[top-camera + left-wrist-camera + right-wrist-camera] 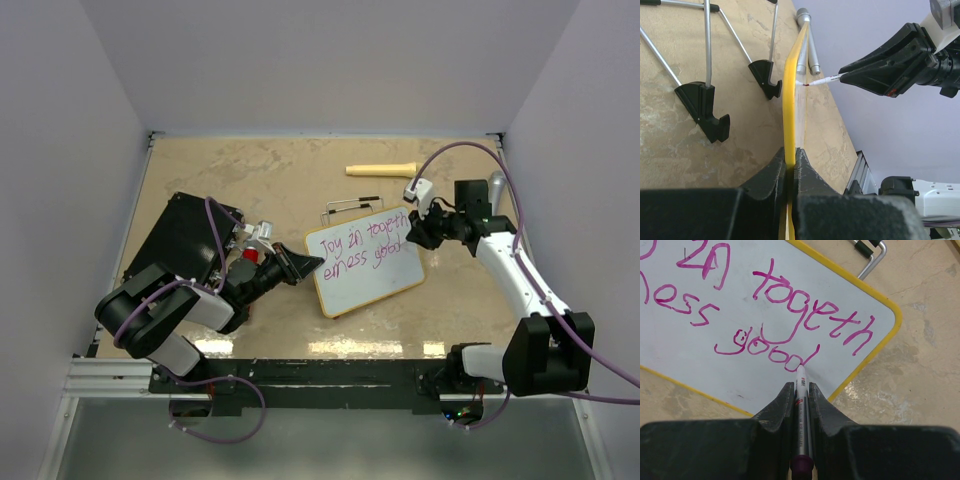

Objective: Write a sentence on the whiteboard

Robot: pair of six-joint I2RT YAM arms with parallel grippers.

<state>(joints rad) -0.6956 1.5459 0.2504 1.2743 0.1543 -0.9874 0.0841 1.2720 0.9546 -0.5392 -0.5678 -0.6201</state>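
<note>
Pink-magenta marker words, the sentence (pixel 358 250), run in two lines across the whiteboard (pixel 385 284) and read roughly "Joy in togeth / erness good". The board, white with a thin yellow rim, is held skewed above the middle of the beige desk (pixel 250 170), a little nearer the front edge than the far one. The left gripper (pixel 791 160) is clenched on the board's left rim, with the yellow edge pinched between its two black fingers. The right gripper (pixel 800 390) is clamped around a slim white marker (pixel 801 405) that points forward out of the jaws. The marker's tip meets the board at the tail of the last letter of "good", close to the board's right edge. A wire stand (pixel 352 205) with black feet lies on the desk just beyond the board's far edge. A pale wooden stick (pixel 381 169) lies flat further back, near the far edge and well apart from the board. A flat black case (pixel 180 235) sits toward the left edge of the desk, partly under the left arm.
</note>
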